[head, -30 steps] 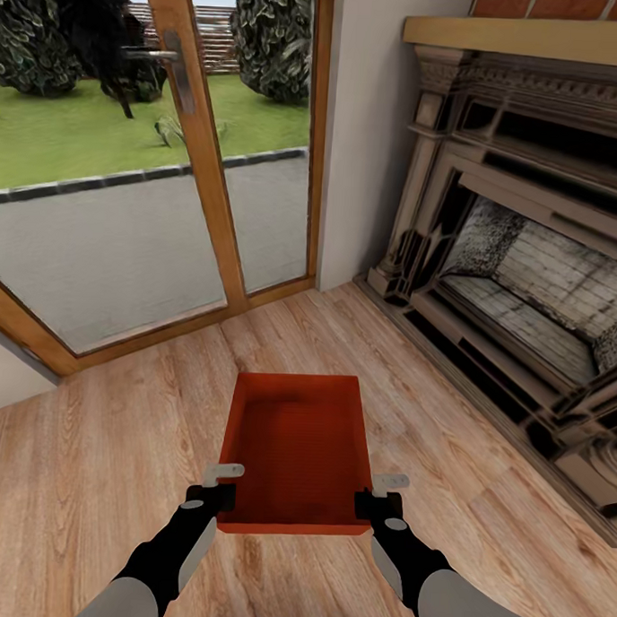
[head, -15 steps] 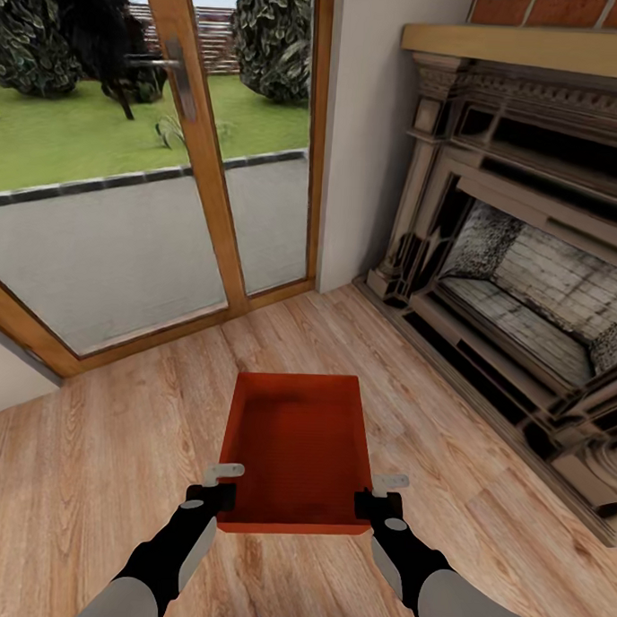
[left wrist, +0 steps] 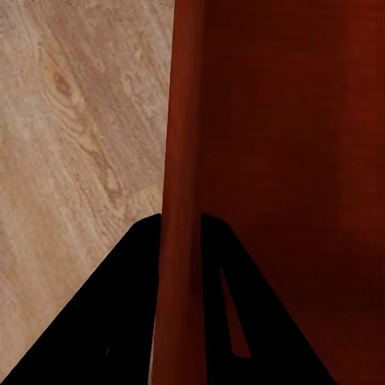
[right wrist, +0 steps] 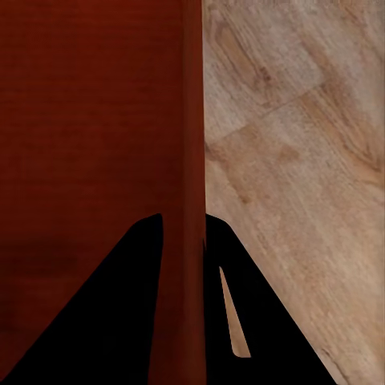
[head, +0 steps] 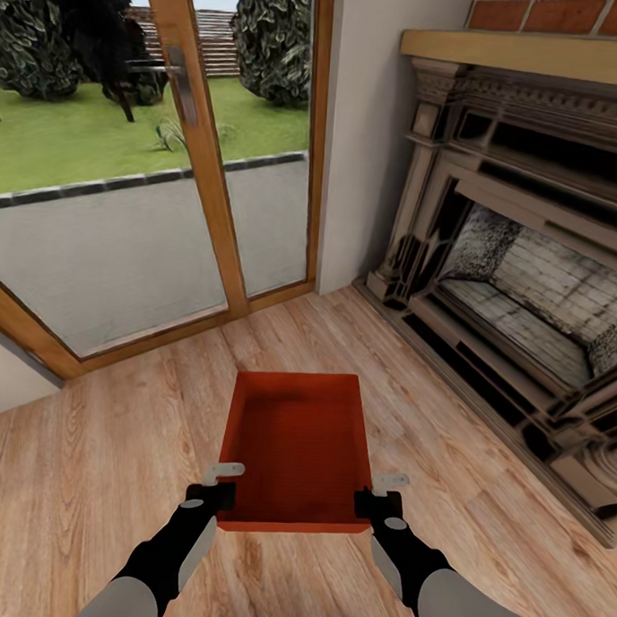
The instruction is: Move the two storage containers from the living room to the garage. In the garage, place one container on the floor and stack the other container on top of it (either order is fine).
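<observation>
- Step, I'd say: carry phase. Orange-red ribbed plastic storage bin (head: 295, 447) held above light wood plank floor (head: 96, 443) in living rm, betw. glass patio door (head: 153, 158) & brick fireplace (head: 525, 291).
- Next: turn base, head for garage w/o tipping bin.
- Left gripper (head: 218, 486) & right gripper (head: 375, 494): narrow, each pinching a side wall of bin.
</observation>
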Robot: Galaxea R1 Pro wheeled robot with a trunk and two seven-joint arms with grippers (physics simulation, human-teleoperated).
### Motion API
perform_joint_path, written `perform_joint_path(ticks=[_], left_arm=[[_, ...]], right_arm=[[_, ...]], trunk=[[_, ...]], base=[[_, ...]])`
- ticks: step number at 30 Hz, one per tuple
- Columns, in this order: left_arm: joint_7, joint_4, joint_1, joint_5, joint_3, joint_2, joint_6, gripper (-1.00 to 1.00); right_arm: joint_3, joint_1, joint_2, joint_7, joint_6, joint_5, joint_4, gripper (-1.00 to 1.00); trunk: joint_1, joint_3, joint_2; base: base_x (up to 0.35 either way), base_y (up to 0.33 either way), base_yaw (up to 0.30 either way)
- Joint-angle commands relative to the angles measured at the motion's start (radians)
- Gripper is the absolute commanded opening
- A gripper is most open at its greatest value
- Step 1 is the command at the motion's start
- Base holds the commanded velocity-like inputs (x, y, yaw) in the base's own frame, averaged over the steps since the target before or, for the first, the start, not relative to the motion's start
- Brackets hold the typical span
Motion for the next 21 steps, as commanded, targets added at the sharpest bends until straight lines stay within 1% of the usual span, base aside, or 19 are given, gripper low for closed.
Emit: perform_joint_path(ticks=[1, 12, 21], left_arm=[[0.010, -0.003, 0.000, 0.004, -0.005, -0.001, 0.005, -1.00], [0.011, -0.005, 0.000, 0.003, -0.005, -0.001, 0.005, -1.00], [0.011, -0.004, 0.000, 0.003, -0.005, -0.001, 0.006, -1.00]], right_arm=[[-0.005, 0.000, 0.001, -0.022, -0.004, -0.001, 0.002, -1.00], [-0.005, 0.000, 0.001, -0.047, -0.004, 0.001, 0.003, -1.00], [-0.005, 0.000, 0.001, -0.049, -0.004, 0.001, 0.003, -1.00]], trunk=[[0.000, 0.001, 0.000], [0.000, 0.018, 0.000], [0.000, 0.032, 0.000]], base=[[0.000, 0.000, 0.000], [0.000, 0.000, -0.070], [0.000, 0.000, -0.085]])
